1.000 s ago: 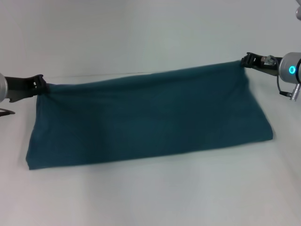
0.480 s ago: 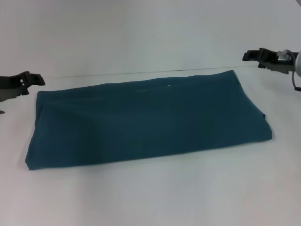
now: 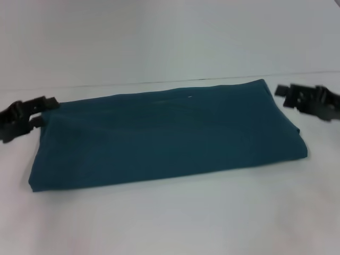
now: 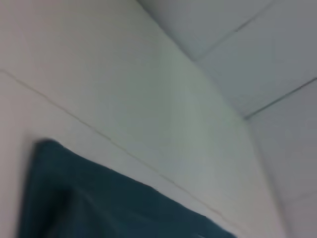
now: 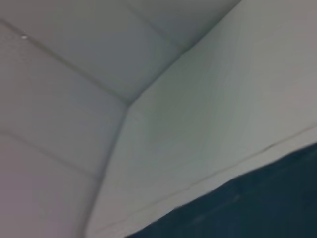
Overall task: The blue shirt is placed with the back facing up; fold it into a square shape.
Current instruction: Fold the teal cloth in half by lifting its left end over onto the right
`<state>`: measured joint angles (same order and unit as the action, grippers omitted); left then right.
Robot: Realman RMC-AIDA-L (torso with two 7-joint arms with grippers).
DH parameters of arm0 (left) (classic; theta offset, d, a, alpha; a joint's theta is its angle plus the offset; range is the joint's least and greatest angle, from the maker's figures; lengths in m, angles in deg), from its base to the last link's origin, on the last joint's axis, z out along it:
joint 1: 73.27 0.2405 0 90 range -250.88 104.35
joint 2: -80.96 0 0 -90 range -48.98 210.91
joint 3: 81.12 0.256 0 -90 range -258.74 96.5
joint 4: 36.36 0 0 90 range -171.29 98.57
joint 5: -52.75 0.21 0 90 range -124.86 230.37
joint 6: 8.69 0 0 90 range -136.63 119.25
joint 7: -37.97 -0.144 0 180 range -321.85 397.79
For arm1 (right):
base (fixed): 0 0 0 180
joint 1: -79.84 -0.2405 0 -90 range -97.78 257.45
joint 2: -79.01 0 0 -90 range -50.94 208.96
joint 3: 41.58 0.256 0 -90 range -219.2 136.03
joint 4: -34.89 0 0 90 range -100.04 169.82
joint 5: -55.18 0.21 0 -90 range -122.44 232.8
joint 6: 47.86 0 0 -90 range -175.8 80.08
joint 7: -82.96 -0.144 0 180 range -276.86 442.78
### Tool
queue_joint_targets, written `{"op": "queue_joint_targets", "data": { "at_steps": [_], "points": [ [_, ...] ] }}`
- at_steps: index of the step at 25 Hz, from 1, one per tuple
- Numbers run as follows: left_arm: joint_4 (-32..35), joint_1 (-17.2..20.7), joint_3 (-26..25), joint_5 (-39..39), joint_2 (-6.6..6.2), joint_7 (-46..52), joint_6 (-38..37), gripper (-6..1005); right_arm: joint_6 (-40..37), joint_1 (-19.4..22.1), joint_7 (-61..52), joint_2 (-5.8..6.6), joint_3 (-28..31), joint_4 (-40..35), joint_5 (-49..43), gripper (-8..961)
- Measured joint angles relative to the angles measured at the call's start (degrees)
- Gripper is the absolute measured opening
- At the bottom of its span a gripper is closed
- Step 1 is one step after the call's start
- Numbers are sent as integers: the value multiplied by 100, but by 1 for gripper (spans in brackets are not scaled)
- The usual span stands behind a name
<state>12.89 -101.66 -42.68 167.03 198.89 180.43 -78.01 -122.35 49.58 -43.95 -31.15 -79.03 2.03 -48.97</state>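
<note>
Having let go of the shirt [image 3: 164, 135], we now see it lying flat on the table [image 3: 175, 223] as a long folded band. Left gripper [image 3: 26, 114] and right gripper [image 3: 300, 98] flank its ends, fingers parted, empty; a crosswise fold remains.

The head camera looks forward and down over the whole table [image 3: 170, 223], taking in the folded blue shirt [image 3: 164, 138] from some way off. Each wrist camera sits close, angled upward past a shirt edge toward the wall; all three views share the shirt.
</note>
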Motion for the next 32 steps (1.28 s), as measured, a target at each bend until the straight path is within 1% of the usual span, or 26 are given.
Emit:
{"op": "queue_joint_targets", "data": {
  "at_steps": [2, 5, 7, 8, 9, 10, 13, 15, 16, 17, 19, 20, 26, 32],
  "points": [
    [-96, 205, -182, -332, 38, -141, -377, 735, -656, 266, 210, 2, 194, 10, 65, 640],
    [-374, 397, -499, -612, 102, -291, -770, 733, -1363, 599, 483, 0, 495, 84, 74, 639],
    [-762, 486, -732, -754, 117, -443, -922, 732, -1424, 677, 540, 15, 559, 155, 73, 639],
    [-945, 511, -822, -783, 112, -516, -961, 731, -1425, 716, 578, 25, 628, 218, 73, 639],
    [-945, 511, -822, -783, 112, -516, -961, 730, -1386, 785, 644, 23, 806, 316, 77, 639],
    [-1073, 521, -890, -790, 101, -565, -986, 730, -1295, 847, 711, -1, 1013, 391, 80, 639],
    [-1412, 535, -1077, -804, 89, -781, -1068, 730, -838, 1027, 914, -167, 1650, 446, 67, 639],
    [-1442, 535, -1080, -798, 89, -798, -1068, 730, -484, 1122, 954, -218, 1802, 419, 33, 639],
    [-1463, 535, -1074, -786, 89, -803, -1060, 730, -393, 1145, 950, -204, 1802, 421, 23, 640],
    [-1498, 529, -1063, -769, 89, -807, -1034, 730, -282, 1159, 936, -159, 1789, 448, -10, 640],
    [-1521, 524, -1056, -761, 90, -807, -995, 731, -262, 1153, 938, -149, 1794, 458, -17, 640],
    [-1629, 512, -1051, -756, 107, -810, -784, 731, -255, 1145, 942, -146, 1805, 459, -19, 640],
    [-1922, 586, -1053, -756, 141, -894, -97, 729, -248, 1048, 966, -160, 1820, 468, -19, 640],
    [-2123, 655, -1068, -696, 136, -964, 139, 726, -259, 983, 966, -156, 1808, 456, -13, 640]
  ]
}}
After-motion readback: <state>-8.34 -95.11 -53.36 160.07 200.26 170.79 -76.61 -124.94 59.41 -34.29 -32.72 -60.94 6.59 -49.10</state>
